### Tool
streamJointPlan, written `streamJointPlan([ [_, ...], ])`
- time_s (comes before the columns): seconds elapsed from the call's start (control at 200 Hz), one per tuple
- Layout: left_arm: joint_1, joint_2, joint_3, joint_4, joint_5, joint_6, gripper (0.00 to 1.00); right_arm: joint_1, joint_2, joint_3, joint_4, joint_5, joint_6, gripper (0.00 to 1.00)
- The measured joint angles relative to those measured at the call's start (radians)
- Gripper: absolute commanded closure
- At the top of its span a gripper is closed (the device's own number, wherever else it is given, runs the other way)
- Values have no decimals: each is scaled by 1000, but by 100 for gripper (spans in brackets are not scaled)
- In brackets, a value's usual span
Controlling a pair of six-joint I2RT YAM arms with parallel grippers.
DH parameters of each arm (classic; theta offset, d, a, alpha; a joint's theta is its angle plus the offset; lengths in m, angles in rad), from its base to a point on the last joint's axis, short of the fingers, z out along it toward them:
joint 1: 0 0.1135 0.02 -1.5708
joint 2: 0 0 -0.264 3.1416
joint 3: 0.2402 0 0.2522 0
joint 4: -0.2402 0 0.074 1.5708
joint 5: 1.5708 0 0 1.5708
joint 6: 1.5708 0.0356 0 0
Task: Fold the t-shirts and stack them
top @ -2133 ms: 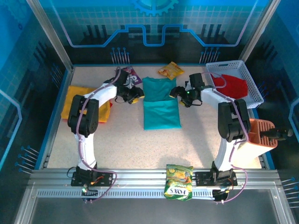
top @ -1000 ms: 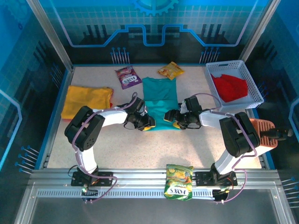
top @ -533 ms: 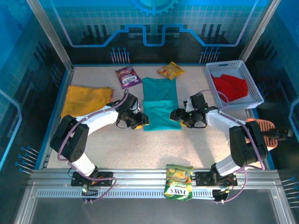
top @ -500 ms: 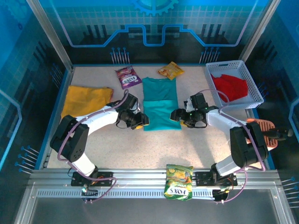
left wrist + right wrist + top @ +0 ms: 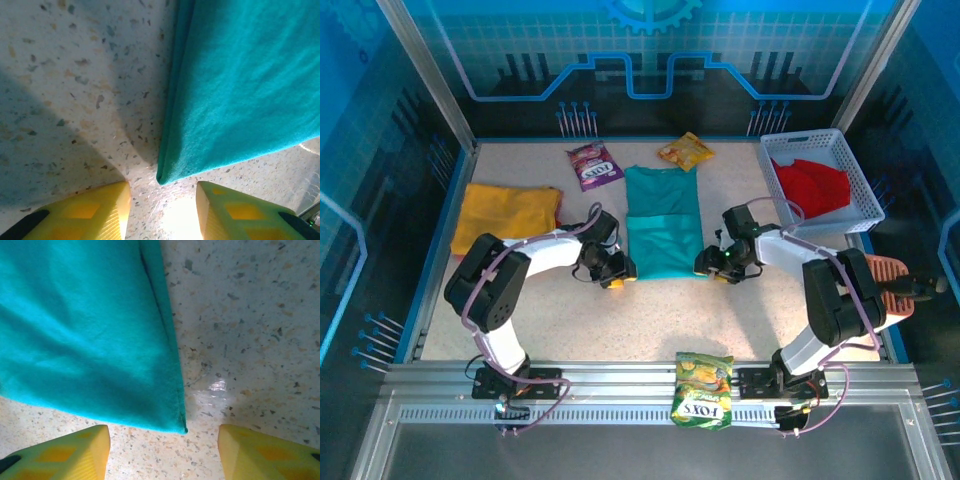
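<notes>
A teal t-shirt (image 5: 663,222) lies folded flat in the middle of the table. My left gripper (image 5: 617,272) hovers at its near-left corner and my right gripper (image 5: 712,268) at its near-right corner. In the left wrist view that corner of the teal t-shirt (image 5: 167,172) lies just ahead of the open left gripper (image 5: 162,212), nothing between the yellow fingertips (image 5: 95,210). In the right wrist view the teal t-shirt's corner (image 5: 175,422) lies ahead of the open right gripper (image 5: 164,450). A yellow-orange t-shirt (image 5: 505,215) lies at the left. A red t-shirt (image 5: 815,185) sits in the white basket (image 5: 865,195).
A purple snack packet (image 5: 594,164) and an orange one (image 5: 685,151) lie behind the teal shirt. A green packet (image 5: 703,388) rests on the front rail. An orange holder (image 5: 880,285) stands at the right edge. Speckled tabletop lies bare in front of the shirt.
Both grippers have slid toward me along the teal shirt's sides to its near corners. The right jaws have narrowed somewhat. The shirt itself has stayed flat.
</notes>
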Motion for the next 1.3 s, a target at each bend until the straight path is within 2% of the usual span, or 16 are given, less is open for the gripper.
streamJointPlan([
  [0.33, -3, 59, 64, 32, 0, 0, 62, 51, 49, 57, 32, 0, 15, 45],
  [0.625, -3, 63, 65, 32, 0, 0, 65, 58, 68, 58, 36, 1, 23, 46],
  [1.011, -12, 59, 68, 22, -11, 1, 61, 68, 56, 58, -2, 60, 18, 45],
  [1.301, -27, 59, 82, -16, -29, 0, 64, 85, 56, 74, -40, 101, 14, 44],
])
